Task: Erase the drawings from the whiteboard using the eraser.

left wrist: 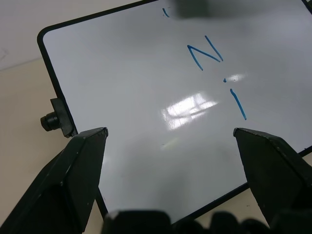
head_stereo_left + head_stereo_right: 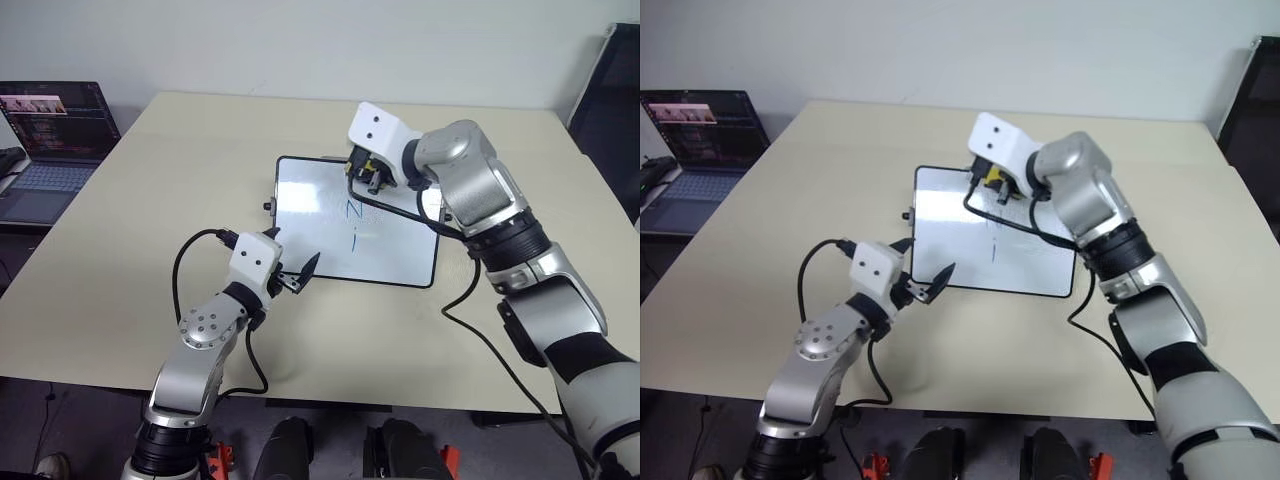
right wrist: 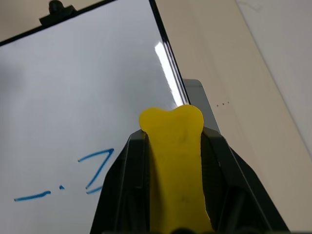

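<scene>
The small yellow eraser block (image 3: 175, 165) is squeezed tight between the two black jaws of the right gripper (image 2: 368, 172). Its rounded yellow end sticks out past the jaws. It is held over the far part of the small shiny white whiteboard with the thin black frame (image 2: 310, 215), close to the far edge. I cannot tell if the eraser touches the board.

The whiteboard lies flat near the middle of the big pale beige tabletop (image 2: 150, 240). A small black knob (image 1: 51, 119) sticks out from its side edge. The thin blue marker drawings (image 2: 353, 222) sit near the middle of the board. There is a letter like an "N" (image 1: 204, 51). Nearer the robot there is a dot and a short line, like an "i" (image 1: 237, 103). A tiny bit of blue (image 1: 165, 12) shows near the far edge, just beside the eraser. The eraser is near the "N" but not on it.

The left gripper (image 2: 298, 275) is at the near left corner of the board. Its black jaws are spread wide and hold nothing. One fingertip (image 2: 310, 265) is over the near edge of the board.

Far off to the left, an open dark laptop with a lit screen (image 2: 55, 145) stands beside the tabletop.
</scene>
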